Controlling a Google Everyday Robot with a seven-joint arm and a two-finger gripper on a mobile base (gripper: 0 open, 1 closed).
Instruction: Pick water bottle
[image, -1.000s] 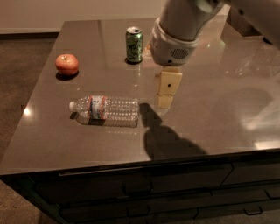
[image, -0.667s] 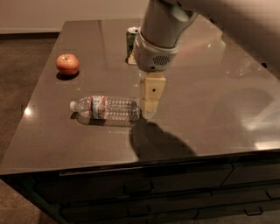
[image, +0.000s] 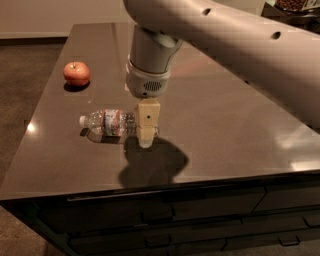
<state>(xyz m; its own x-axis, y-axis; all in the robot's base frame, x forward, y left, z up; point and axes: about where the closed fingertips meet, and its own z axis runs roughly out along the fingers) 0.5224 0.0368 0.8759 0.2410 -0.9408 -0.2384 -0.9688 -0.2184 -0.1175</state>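
The water bottle (image: 111, 123) lies on its side on the dark table (image: 225, 125), white cap to the left, red-and-blue label near the neck. My gripper (image: 146, 131) hangs from the big white arm and points down over the bottle's right end. Its tan finger covers that end of the bottle. The green soda can is hidden behind the arm.
A red apple (image: 76, 73) sits at the table's left side, behind the bottle. The table's front edge runs just below the gripper, with dark drawers (image: 165, 225) underneath. The arm spans the upper right of the view.
The arm has swung left and toward the front. The gripper went from right of the bottle to directly over its right end. The can is now hidden behind the arm.
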